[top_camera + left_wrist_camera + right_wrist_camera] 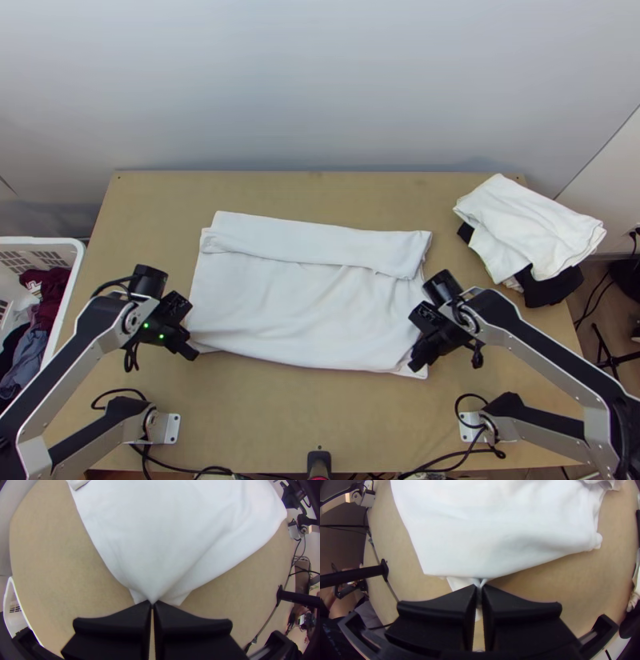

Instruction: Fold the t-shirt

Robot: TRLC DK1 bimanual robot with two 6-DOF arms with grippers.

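While a black post (pixel 318 460) stands at the middle of the counter's (pixel 264 416) near edge, cables (pixel 214 468) trail along that same edge, and a white bracket sits under each arm's base, the left bracket (pixel 173 428) toward the near left corner and the right bracket (pixel 472 426) toward the near right one. Farther in, the left hand (pixel 189 350) is closed on the shirt's near left corner; in the left wrist view the cloth is drawn to a point between its tips, with a bit of an under layer showing on either side. The right hand (pixel 415 367) is closed too, pinching a small tuft at the shirt's near right corner, and a flap of under layer pokes out beside the tips in the right wrist view. Between and beyond the hands, the white shirt (pixel 300 308) lies across the middle of the counter, its body spread nearly flat with soft creases, and a long strip is folded over along its far side. Beside the counter's left edge is a white basket (pixel 78 258) with dark red, grey-blue and black clothes (pixel 50 296) in it. Toward the far right corner, white cloths (pixel 528 220) lie piled on black cloth (pixel 552 288), jutting past the right edge. Behind the far edge rises a pale wall (pixel 320 80).
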